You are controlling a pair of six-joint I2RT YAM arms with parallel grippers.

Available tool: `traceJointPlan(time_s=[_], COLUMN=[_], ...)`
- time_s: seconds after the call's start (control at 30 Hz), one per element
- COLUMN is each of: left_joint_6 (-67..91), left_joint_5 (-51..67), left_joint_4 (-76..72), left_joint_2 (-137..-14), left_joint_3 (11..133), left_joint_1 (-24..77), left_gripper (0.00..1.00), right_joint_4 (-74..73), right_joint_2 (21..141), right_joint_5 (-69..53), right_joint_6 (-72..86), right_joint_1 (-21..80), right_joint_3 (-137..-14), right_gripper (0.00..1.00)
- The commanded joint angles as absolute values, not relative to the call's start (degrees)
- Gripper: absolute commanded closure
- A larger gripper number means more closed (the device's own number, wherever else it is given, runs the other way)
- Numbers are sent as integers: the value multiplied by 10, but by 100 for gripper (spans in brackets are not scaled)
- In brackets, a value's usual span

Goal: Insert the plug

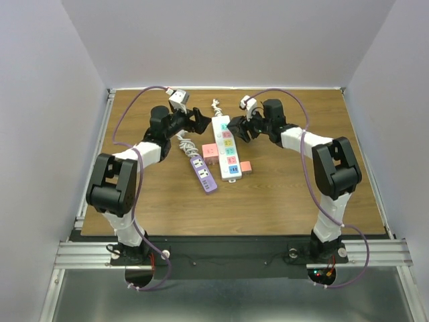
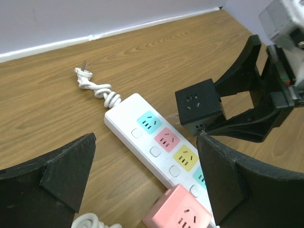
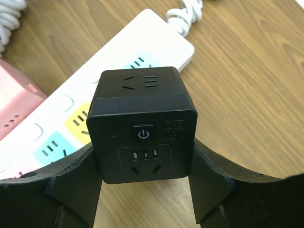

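My right gripper [image 1: 241, 129] is shut on a black cube plug [image 3: 142, 126], one finger on each side of it. In the left wrist view the black cube plug [image 2: 198, 107] hangs just above the right edge of the white power strip [image 2: 124, 114], beside its teal and pink sockets. The white power strip [image 1: 226, 147] lies lengthwise mid-table, its coiled cord [image 2: 97, 88] at the far end. My left gripper [image 1: 200, 121] stands open over the strip's left side, holding nothing. Its fingers [image 2: 52, 175] point sideways toward the strip.
A purple power strip [image 1: 204, 176] lies left of the white one, with a white cable [image 1: 184, 142] behind it. One pink cube adapter [image 1: 210, 153] sits against the white strip's left edge, another [image 1: 246, 167] on its right. White walls close the table's far and side edges.
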State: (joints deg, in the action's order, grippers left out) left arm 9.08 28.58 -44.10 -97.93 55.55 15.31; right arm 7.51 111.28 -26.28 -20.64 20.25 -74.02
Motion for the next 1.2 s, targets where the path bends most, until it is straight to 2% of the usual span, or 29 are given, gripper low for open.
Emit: traceJointPlan(time_s=[0.0,0.3,0.5,1.17], left_joint_6=[84,77,82,76], left_joint_5=[277,254,255,307], left_joint_4=[-432,-385,-383,-346], left_joint_2=[-1013,-1100,-1137,-1224], left_joint_3=[600,673,697,785], left_joint_1=[162,188,188,217], left_gripper=[1,1,1,1], right_joint_4=[108,108,112,140], right_joint_2=[1093,1098,1085,1016], right_joint_5=[-231,-173,-180,-293], right_joint_6=[-212,-180,-150,-149], right_joint_1=[201,201,202,250], right_joint_3=[-746,-735,-701,-583], right_gripper=[99,100,100,100])
